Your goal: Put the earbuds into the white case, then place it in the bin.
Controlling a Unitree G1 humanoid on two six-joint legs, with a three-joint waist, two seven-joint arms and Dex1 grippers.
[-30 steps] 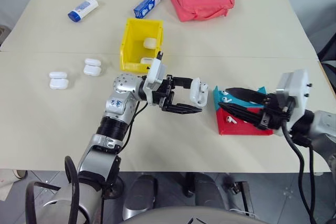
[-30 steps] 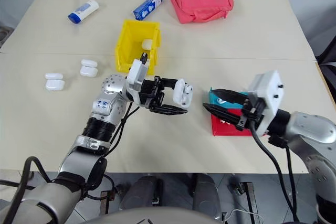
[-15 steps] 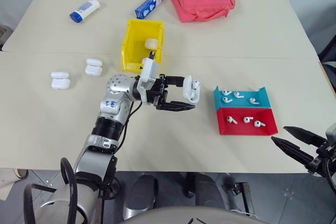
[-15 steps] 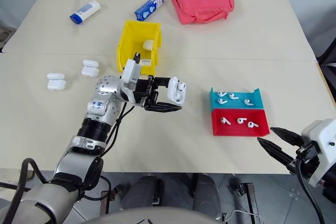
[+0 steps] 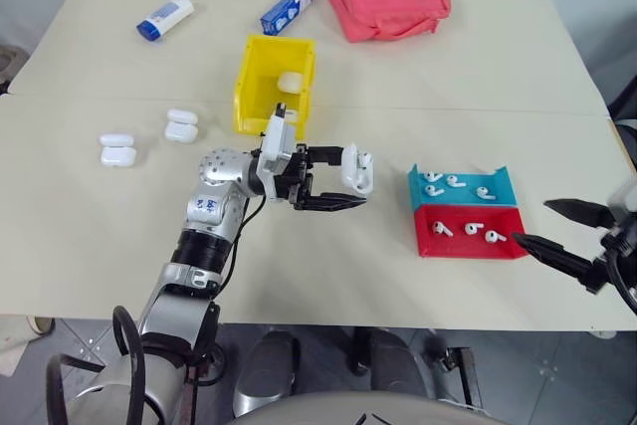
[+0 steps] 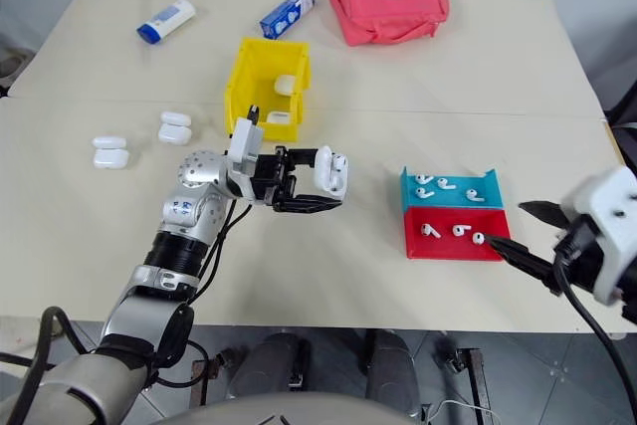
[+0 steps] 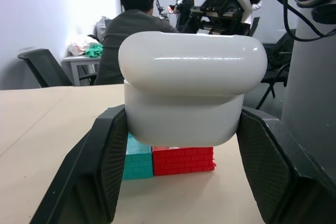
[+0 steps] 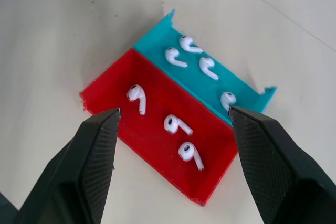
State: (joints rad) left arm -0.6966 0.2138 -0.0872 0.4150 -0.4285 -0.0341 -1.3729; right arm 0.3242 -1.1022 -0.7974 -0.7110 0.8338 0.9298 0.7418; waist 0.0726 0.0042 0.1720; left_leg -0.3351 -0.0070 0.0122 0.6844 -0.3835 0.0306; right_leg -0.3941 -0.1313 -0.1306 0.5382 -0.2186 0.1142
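Pulled back off the trays, my right pincer (image 5: 557, 229) hangs spread, so I'd line it over one earbud (image 8: 138, 97) while the left pincer (image 5: 336, 178) steadies the case (image 5: 357, 168) it pinches.

Silver arm (image 5: 214, 208), black-fingered tool (image 5: 338, 178)

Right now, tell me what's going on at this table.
The left claw is shut on a white case, holding it above the table between the yellow bin and two small trays. The right claw is open beside the red tray. Three earbuds lie in the red tray and four in the teal tray. Cases already sit in the bin, and two more lie on the table left of it.
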